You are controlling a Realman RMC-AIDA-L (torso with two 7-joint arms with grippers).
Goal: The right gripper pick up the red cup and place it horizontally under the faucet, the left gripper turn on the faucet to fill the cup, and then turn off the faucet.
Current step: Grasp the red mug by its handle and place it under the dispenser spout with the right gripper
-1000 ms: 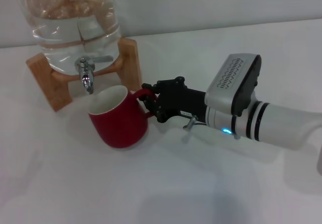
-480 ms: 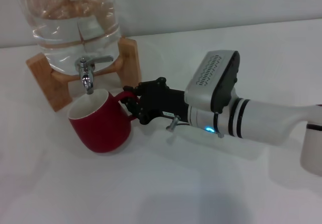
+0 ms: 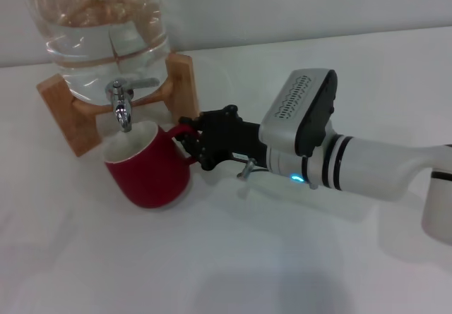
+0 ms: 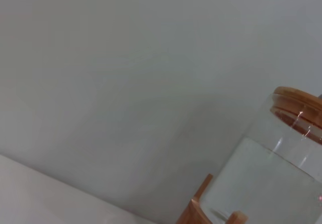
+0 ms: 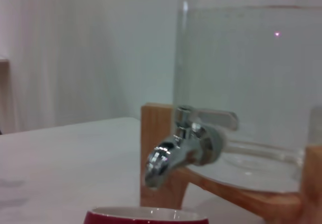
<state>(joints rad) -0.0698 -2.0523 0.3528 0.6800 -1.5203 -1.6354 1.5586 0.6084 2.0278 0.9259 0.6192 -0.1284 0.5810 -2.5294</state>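
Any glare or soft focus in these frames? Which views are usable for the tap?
Head view: bright highlights on the water jar, soft shadows under the red cup and the right claw. Right wrist view: tap reasonably sharp, cup rim cut off at the edge. Left wrist view: mostly blank wall, jar in one corner, no tap.

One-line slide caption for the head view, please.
Right gripper holds the red cup by its handle, tilted under the faucet of the water jar.

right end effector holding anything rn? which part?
Yes: the right end effector is shut on the red cup, gripping it by its loop handle, with the cup under the faucet. The left end effector is not in view.
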